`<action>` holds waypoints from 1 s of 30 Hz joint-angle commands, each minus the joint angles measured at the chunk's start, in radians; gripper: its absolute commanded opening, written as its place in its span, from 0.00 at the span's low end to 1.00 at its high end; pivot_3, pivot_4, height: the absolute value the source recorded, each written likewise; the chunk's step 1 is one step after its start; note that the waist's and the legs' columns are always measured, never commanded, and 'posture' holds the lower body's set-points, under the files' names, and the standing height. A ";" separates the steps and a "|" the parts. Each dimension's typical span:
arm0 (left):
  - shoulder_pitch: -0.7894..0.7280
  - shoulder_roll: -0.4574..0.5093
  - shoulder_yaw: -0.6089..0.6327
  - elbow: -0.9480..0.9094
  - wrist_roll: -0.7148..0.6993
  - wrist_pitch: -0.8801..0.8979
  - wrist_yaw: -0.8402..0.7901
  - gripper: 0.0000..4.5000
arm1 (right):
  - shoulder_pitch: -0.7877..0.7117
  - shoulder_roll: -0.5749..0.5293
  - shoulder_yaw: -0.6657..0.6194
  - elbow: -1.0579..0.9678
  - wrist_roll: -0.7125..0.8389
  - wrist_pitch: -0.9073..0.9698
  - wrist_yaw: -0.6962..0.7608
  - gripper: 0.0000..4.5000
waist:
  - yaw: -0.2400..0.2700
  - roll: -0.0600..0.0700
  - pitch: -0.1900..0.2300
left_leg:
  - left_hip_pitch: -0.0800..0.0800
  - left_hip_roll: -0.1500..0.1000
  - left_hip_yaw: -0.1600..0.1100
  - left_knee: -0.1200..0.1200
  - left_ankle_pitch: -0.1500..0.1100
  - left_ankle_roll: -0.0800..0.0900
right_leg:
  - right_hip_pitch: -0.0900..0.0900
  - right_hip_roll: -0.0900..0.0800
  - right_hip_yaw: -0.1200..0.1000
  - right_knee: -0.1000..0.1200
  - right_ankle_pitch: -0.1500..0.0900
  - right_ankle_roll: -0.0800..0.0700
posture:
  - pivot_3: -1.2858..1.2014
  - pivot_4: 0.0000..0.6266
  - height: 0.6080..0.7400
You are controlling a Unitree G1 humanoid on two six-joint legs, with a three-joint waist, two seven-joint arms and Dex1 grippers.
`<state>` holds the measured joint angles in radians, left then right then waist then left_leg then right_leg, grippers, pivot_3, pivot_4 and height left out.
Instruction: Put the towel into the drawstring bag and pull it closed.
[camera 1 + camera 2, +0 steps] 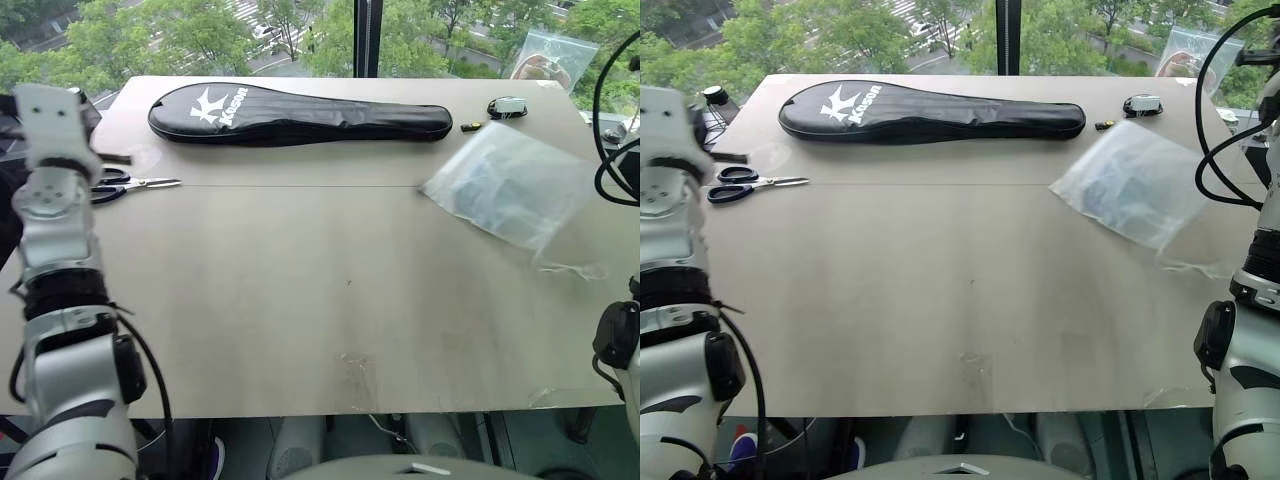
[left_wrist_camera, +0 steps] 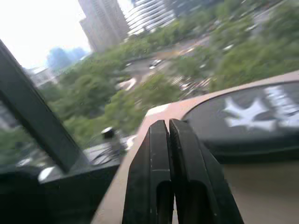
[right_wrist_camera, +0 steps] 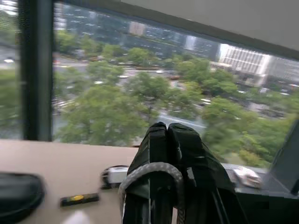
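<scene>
Ahead of me a beige table [image 1: 300,300] takes up most of the frame, with trees and a street past the window along the top edge. At upper centre a long black racket case [image 1: 300,117] with a white logo lies across the far side of the table. At the left edge, scissors [image 1: 135,184] with dark handles lie beside my raised left arm [image 1: 60,260]. At upper right the drawstring bag [image 1: 512,185] lies flat and milky, the pale blue towel [image 1: 490,185] showing dimly through it, its thin white cords [image 1: 572,268] trailing toward lower right. A small black-and-white device [image 1: 508,106] sits just right of the case's narrow end. In the top right corner stands a clear zip bag [image 1: 555,55].
</scene>
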<state>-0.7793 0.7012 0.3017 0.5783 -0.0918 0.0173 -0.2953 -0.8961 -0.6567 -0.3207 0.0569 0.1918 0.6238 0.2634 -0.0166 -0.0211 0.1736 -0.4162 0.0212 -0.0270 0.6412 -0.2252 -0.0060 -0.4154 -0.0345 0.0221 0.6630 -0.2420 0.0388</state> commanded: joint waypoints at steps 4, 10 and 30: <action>0.169 -0.180 -0.120 -0.407 -0.225 0.238 -0.231 0.02 | 0.056 0.066 0.073 -0.324 0.250 0.221 0.159 0.00 | -0.018 0.000 0.000 | -0.002 0.001 0.000 0.001 0.000 0.000 | -0.001 0.001 0.001 0.000 0.000 0.000 | 0.52 0.24 1.00; 0.326 -0.240 -0.213 -0.699 -0.336 0.445 -0.287 0.02 | 0.169 -0.063 0.132 -0.237 0.082 0.131 0.131 0.00 | -0.011 0.000 0.000 | -0.003 0.001 -0.002 0.001 0.000 0.000 | -0.002 0.000 0.000 -0.001 0.000 0.000 | 0.52 0.24 1.00; 0.544 -0.123 -0.310 -0.905 -0.371 0.598 -0.468 0.02 | 0.369 0.161 0.346 0.035 0.054 0.007 0.385 0.00 | -0.043 0.000 0.000 | 0.003 0.004 -0.001 0.006 0.000 0.000 | 0.003 0.008 0.005 0.002 0.000 0.000 | 0.52 0.24 1.00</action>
<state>-0.2621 0.5507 -0.0035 -0.2672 -0.4547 0.6144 -0.7281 -0.5198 -0.5275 0.0343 0.1741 0.1963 0.5706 0.6518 -0.0601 -0.0216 0.1732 -0.4131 0.0255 -0.0277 0.6476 -0.2252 -0.0059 -0.4129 -0.0267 0.0271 0.6654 -0.2422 0.0387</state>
